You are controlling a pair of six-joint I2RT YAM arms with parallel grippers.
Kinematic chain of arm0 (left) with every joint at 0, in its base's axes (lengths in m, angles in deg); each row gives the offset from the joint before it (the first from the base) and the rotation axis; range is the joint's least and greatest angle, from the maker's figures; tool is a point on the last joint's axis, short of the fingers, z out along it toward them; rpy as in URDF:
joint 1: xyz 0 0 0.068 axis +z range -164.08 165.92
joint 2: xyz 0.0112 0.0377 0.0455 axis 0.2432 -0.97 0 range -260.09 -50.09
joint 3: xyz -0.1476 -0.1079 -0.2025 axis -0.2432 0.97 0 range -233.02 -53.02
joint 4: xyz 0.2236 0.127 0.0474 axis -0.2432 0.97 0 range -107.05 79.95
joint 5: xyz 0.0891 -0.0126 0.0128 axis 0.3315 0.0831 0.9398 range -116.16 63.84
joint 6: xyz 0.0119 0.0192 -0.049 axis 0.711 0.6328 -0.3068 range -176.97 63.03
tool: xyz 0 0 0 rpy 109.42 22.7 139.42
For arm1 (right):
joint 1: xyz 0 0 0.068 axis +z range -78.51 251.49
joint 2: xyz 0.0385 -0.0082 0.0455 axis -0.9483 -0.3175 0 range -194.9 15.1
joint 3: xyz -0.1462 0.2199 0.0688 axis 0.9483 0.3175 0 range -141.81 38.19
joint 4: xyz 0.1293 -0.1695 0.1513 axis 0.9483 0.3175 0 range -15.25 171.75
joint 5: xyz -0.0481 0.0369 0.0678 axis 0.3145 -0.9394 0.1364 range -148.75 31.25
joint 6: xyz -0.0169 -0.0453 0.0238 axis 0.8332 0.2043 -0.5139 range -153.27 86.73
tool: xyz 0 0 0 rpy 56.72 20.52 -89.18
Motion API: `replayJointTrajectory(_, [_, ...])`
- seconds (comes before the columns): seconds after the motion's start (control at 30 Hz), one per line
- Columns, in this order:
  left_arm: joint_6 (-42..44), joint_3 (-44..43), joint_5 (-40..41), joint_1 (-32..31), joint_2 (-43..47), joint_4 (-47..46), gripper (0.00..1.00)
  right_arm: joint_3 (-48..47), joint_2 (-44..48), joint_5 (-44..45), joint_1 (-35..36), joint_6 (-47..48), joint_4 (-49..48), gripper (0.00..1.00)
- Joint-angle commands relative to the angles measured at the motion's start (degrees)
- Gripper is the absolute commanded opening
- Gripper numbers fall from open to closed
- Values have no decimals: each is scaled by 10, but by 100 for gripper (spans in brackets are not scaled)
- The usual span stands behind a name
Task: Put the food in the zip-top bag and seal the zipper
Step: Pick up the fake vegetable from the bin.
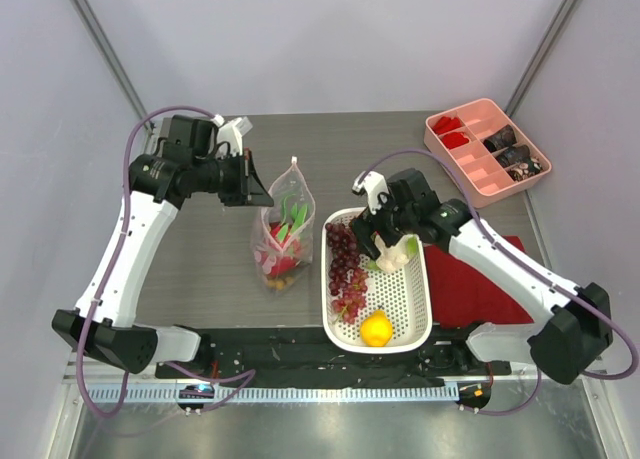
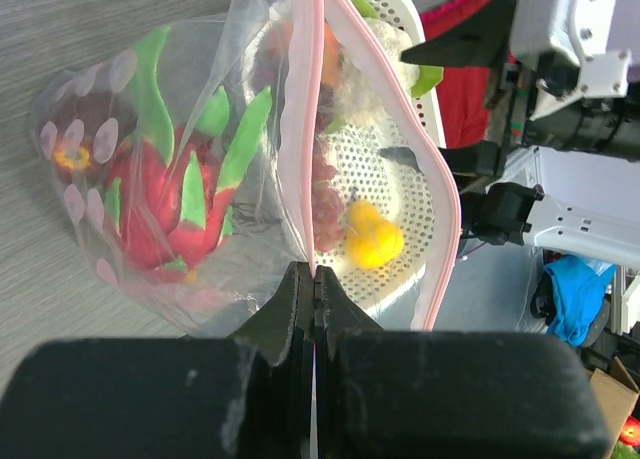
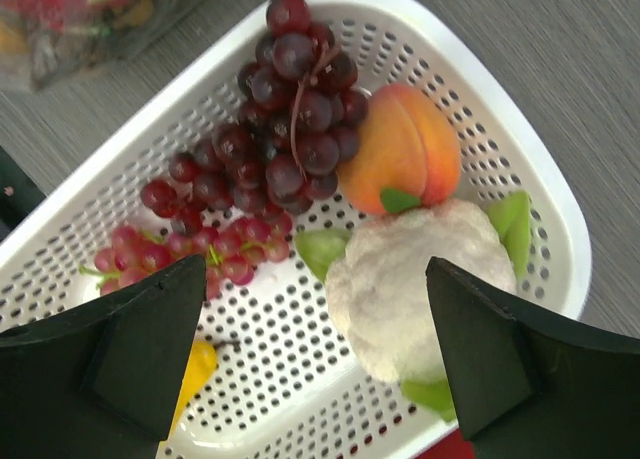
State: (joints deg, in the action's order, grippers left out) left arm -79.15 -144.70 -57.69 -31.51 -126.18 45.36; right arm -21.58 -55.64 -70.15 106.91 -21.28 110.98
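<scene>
The dotted zip-top bag (image 1: 283, 234) stands on the table left of the white basket (image 1: 412, 314). It holds a pink dragon fruit (image 2: 165, 214) and a dark red fruit (image 2: 85, 129). My left gripper (image 1: 260, 191) is shut on the bag's mouth edge (image 2: 313, 274) and holds the pink-edged zipper (image 2: 308, 99) apart. My right gripper (image 1: 385, 245) is open, low over the basket's far end. Its jaws are above the white cauliflower (image 3: 420, 284). An orange fruit (image 3: 400, 159), purple grapes (image 3: 290, 119), smaller red grapes (image 3: 200, 251) and a yellow bell pepper lie in the basket.
A folded red cloth (image 1: 485, 284) lies right of the basket under my right arm. A pink divided tray (image 1: 487, 146) with small items sits at the far right corner. A black strip runs along the table's near edge (image 1: 300, 344).
</scene>
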Motion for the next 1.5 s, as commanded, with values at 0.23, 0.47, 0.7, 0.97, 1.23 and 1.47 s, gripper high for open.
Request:
replayJointTrajectory(0.23, [2, 4, -21, 3, 9, -24, 0, -32, -110, -91, -7, -25, -131, 95])
replayJointTrajectory(0.47, [10, 13, -19, 3, 19, -19, 0, -34, -60, -29, -13, 194, 30, 100])
replayJointTrajectory(0.7, [12, 21, -21, 4, 13, -13, 0, 59, 66, 17, -13, 444, 65, 100])
replayJointTrajectory(0.97, [11, 15, -16, 4, -4, -11, 0, 161, 122, 29, 5, 595, -39, 100])
replayJointTrajectory(1.23, [5, 17, -21, 4, -8, -18, 0, 303, 216, 69, 32, 719, -98, 100])
replayJointTrajectory(1.47, [6, 19, -24, 4, -10, -18, 0, 394, 236, 97, 40, 763, -231, 100])
